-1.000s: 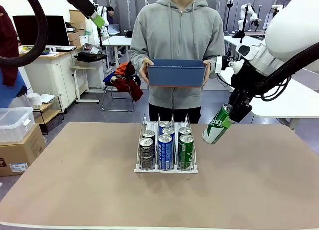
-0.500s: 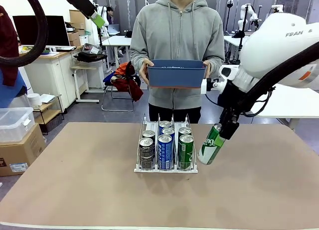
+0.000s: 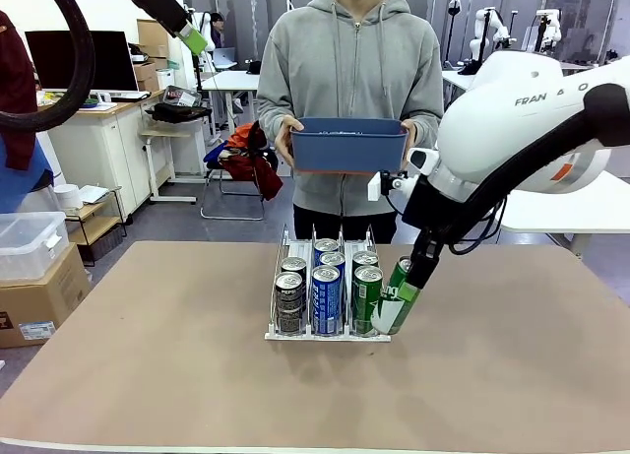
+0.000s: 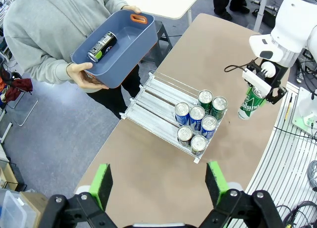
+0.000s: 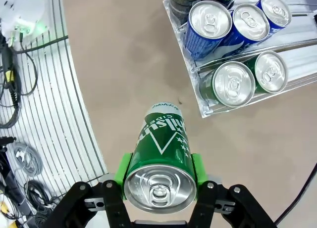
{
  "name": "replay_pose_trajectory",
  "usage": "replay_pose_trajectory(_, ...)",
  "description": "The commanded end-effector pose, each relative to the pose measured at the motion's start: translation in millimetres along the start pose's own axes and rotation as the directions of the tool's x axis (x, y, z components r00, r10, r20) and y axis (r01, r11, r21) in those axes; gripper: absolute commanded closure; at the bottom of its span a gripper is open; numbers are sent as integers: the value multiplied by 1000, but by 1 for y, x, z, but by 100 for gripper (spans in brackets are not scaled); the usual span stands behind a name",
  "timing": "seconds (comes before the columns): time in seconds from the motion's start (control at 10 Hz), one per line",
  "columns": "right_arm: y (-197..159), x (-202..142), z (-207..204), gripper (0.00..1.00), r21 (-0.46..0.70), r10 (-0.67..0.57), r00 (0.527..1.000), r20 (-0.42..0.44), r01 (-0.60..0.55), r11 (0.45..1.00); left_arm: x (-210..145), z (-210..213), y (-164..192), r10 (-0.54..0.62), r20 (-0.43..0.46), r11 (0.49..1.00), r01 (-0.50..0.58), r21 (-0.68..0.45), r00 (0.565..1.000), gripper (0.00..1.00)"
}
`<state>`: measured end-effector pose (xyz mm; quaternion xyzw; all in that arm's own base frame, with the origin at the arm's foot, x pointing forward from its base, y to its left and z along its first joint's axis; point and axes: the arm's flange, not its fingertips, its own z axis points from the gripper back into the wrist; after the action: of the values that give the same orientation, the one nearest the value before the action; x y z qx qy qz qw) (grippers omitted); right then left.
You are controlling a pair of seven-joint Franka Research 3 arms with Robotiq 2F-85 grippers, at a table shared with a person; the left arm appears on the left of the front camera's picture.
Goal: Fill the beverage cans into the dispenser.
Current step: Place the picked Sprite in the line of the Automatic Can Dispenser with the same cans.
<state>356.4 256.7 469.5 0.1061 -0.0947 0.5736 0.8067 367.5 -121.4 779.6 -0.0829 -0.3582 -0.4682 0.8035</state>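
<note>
Dispenser: the clear three-lane rack point(image 3: 328, 328) stands at the middle of the worktop point(image 3: 148, 365), with its loaded end toward the robot.
Left lane: two dark grey cans point(image 3: 289, 301), one behind the other.
Middle lane: three blue cans point(image 3: 326, 298) in a row.
Right lane: two green cans point(image 3: 367, 296).
Free room: in the left wrist view the far stretch of every lane is bare.
Can in hand: a third green can point(image 5: 161, 139) hangs tilted, top uppermost, just beside the rack's right front corner. It is outside the rack, and I cannot tell whether its base touches the worktop.
Right fingers: the right gripper point(image 5: 159, 183) is clenched on that green can near its top, one green pad on either side.
Left fingers: the left gripper point(image 4: 158, 183) is released, spread wide, holding nothing, high above the worktop.
Bin: a person at the far side holds a blue bin point(image 4: 119, 55) in both hands, with one dark can point(image 4: 102, 40) lying in it.
Done: seven cans are racked, sorted by colour.
Left: at least two, as I judge it: the held green can, likely for the right lane, and the dark can in the bin.
</note>
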Motion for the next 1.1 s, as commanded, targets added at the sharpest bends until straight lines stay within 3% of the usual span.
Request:
replay_pose_trajectory(0.0, 0, 17, -4, 42, -41, -48, 998, 31, 49, 998, -2, 1, 1, 4, 1, 1000, -4, -3, 1000, 0)
replay_pose_trajectory(0.1, 3, 16, 0, 42, -25, 57, 998, 30, -56, 998, -2, 1, 1, 4, 1, 1000, -4, -3, 1000, 0)
replay_pose_trajectory(0.2, -1, 4, -3, 42, -10, -16, 1000, 8, 16, 1000, -2, 1, 1, 4, 1, 1000, -4, -3, 1000, 0)
replay_pose_trajectory(1.0, -18, 21, -18, 42, -41, -57, 998, 29, 58, 997, -2, 1, 1, 4, 1, 1000, -4, -3, 1000, 0)
